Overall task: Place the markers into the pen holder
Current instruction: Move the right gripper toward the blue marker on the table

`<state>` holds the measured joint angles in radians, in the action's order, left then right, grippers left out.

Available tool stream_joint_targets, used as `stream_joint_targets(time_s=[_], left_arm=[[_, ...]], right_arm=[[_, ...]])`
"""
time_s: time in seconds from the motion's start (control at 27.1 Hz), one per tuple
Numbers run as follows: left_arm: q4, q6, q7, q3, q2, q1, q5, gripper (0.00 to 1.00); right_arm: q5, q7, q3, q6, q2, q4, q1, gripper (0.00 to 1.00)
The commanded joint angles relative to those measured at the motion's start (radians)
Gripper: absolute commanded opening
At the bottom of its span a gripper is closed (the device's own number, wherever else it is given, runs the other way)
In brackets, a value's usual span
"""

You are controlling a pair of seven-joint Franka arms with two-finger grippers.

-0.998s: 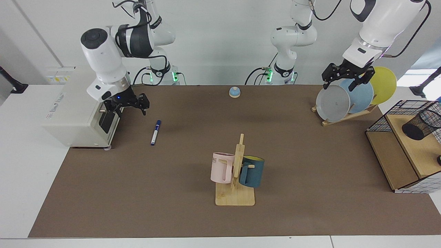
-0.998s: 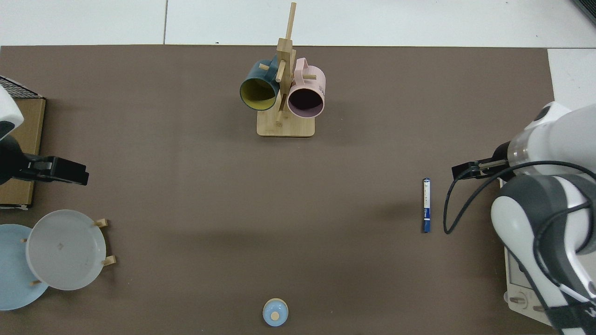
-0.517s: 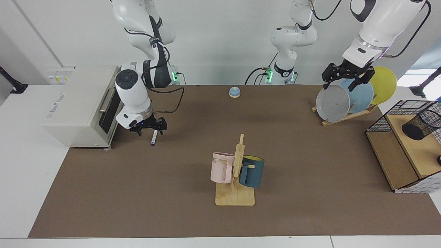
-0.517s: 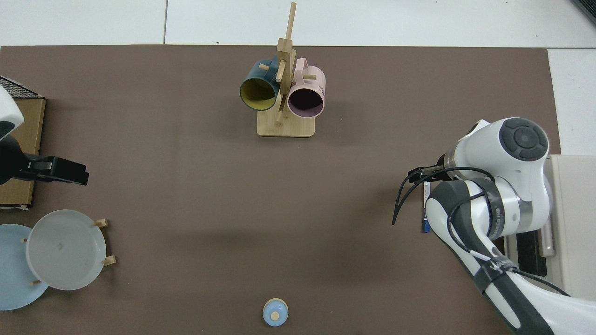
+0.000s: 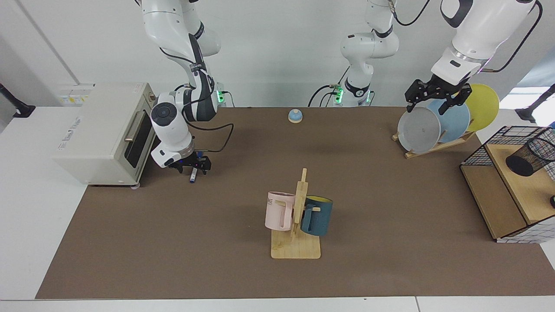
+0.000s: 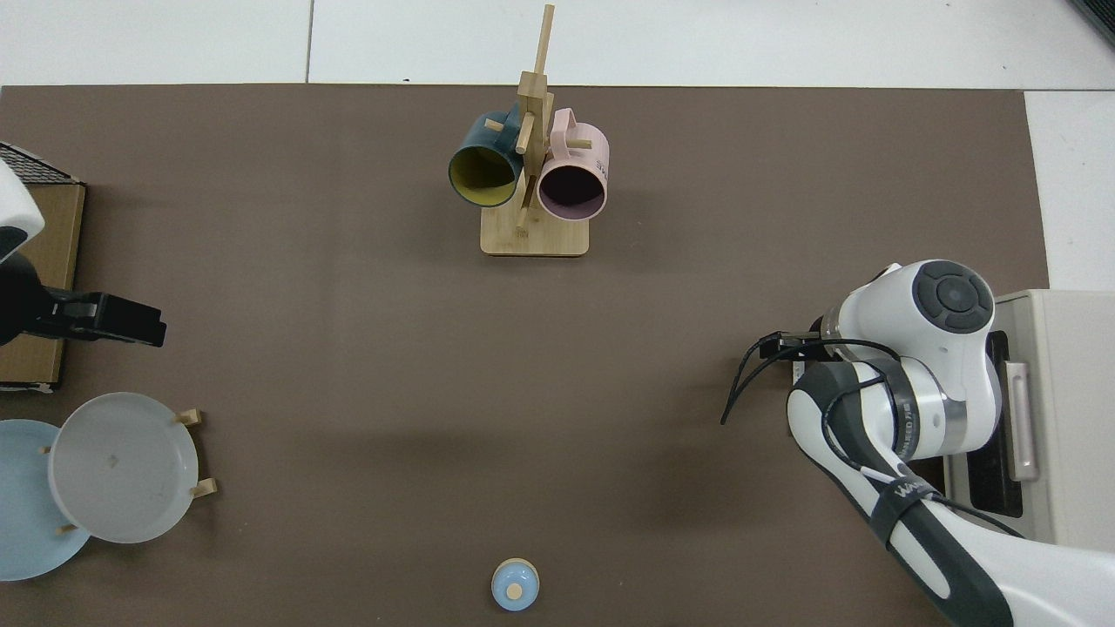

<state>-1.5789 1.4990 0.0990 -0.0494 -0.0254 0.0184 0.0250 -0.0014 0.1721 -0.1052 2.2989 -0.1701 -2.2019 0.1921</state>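
Your right gripper [image 5: 189, 165] is sitting low over the marker [image 5: 192, 175], which is lying flat on the brown mat [image 5: 173, 242] just beside the toaster oven [image 5: 102, 130]. Fingers are straddling the barrel; whether they are clamping it, you cannot tell. Your left gripper [image 5: 438, 96] is waiting with jaws apart above the plate rack [image 5: 433, 145]. The pen holder [image 5: 530, 157] is lying tilted on the wire basket's wooden shelf [image 5: 516, 182].

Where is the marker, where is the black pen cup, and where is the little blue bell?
marker [image 5: 192, 176], facing view, on its lower end below the right hand.
pen cup [image 5: 530, 157], facing view, on its mesh side.
blue bell [image 6: 515, 584], top view, on its dome.
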Motion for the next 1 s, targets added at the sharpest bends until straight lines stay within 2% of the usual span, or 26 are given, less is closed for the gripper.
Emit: stream_joint_targets(time_s=[0.0, 0.07, 0.11, 0.15, 0.33, 0.59, 0.67, 0.7, 0.81, 0.96], left_arm=[[-0.016, 0.000, -0.005, 0.002, -0.019, 0.000, -0.002, 1.00], [-0.016, 0.000, -0.005, 0.002, -0.019, 0.000, -0.002, 1.00], [-0.016, 0.000, -0.005, 0.002, -0.019, 0.000, -0.002, 1.00], [-0.016, 0.000, -0.005, 0.002, -0.019, 0.000, -0.002, 1.00], [-0.016, 0.000, -0.005, 0.002, -0.019, 0.000, -0.002, 1.00], [-0.016, 0.000, -0.005, 0.002, -0.019, 0.000, -0.002, 1.00], [-0.016, 0.000, -0.005, 0.002, -0.019, 0.000, -0.002, 1.00], [-0.015, 0.000, -0.005, 0.002, -0.019, 0.000, -0.004, 1.00], [-0.015, 0.000, -0.005, 0.002, -0.019, 0.000, -0.002, 1.00], [-0.015, 0.000, -0.005, 0.002, -0.019, 0.000, -0.002, 1.00]], right_arm=[[0.021, 0.032, 0.007, 0.028, 0.012, -0.024, -0.011, 0.59], [0.021, 0.030, 0.007, 0.030, 0.011, -0.022, -0.011, 0.24], [0.021, 0.017, 0.006, 0.030, 0.011, -0.022, -0.011, 0.10], [0.021, 0.015, 0.007, 0.031, 0.009, -0.022, -0.014, 0.03], [0.021, 0.014, 0.007, 0.051, 0.006, -0.025, -0.017, 0.04], [0.021, 0.007, 0.007, 0.065, 0.004, -0.033, -0.034, 0.13], [0.021, 0.007, 0.007, 0.073, 0.004, -0.038, -0.034, 0.18], [0.021, 0.007, 0.007, 0.074, 0.003, -0.039, -0.034, 0.23], [0.021, 0.009, 0.007, 0.079, 0.000, -0.039, -0.034, 0.63], [0.021, 0.015, 0.007, 0.079, -0.002, -0.039, -0.033, 0.77]])
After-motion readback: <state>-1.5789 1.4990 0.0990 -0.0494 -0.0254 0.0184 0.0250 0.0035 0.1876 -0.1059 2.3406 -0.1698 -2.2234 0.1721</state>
